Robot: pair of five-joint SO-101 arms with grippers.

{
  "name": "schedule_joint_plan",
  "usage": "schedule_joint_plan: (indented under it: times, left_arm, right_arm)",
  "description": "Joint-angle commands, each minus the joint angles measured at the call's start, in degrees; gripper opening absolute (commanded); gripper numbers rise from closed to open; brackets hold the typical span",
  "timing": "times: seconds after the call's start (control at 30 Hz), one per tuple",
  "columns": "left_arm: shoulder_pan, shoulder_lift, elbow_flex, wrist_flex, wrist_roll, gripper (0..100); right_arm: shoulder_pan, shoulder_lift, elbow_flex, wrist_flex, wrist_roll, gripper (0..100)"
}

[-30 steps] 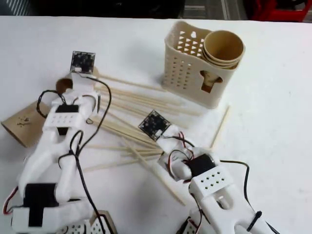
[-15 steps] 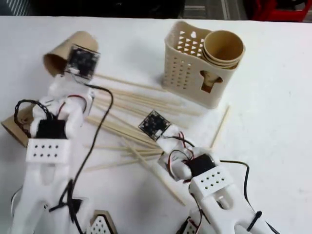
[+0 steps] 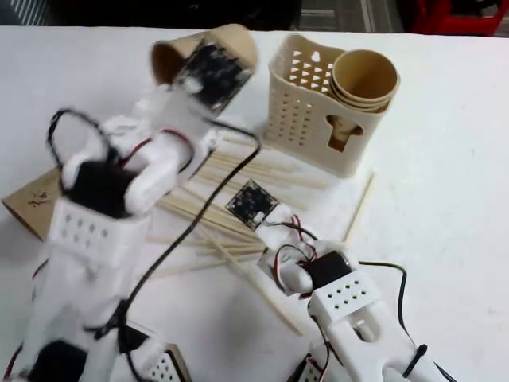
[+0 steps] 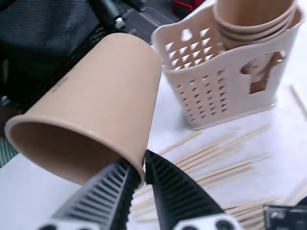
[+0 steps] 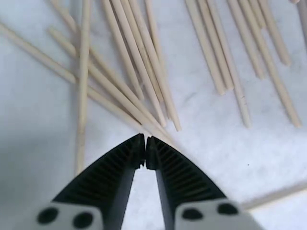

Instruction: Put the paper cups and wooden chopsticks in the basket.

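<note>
Your left gripper [image 4: 143,168]: jaws clamped on rim of paper cup [image 4: 96,105]. Cup tilted on side, raised off table [image 4: 288,139], near basket [image 4: 218,91]. Basket holds stacked cups [image 4: 252,19]. Your right gripper [image 5: 145,146]: jaws pressed together, gripping nothing, tips low over scattered chopsticks [image 5: 144,62] lying on table.

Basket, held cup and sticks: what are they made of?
The basket looks like moulded cream plastic, smooth, with cut-out triangles. The cup seems to be matte brown paper, thin-walled. The sticks look like pale bare wood, unpainted.
</note>
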Motion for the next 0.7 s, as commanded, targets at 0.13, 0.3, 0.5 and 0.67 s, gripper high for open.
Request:
schedule_joint_plan:
  times: [0.13, 0.3, 0.5, 0.67]
  left_arm:
    - [7.4, 21.1, -32.0, 11.4, -0.5, 2]
    - [10.6, 32.0, -48.7, 16.6, -0.6, 2]
    - [14.4, 42.4, -64.0, 20.7, -3.3, 2]
    - [16.7, 48.0, -70.3, 21.1, -3.8, 2]
  right_arm:
    - [-0.4, -1.1, -0.4, -0.9, 0.6, 2.4]
    - [-0.4, -1.1, -0.4, -0.9, 0.6, 2.4]
    - [-0.4, -1.1, -0.4, -0.9, 0.6, 2.4]
    - [-0.4, -1.1, -0.4, -0.9, 0.6, 2.4]
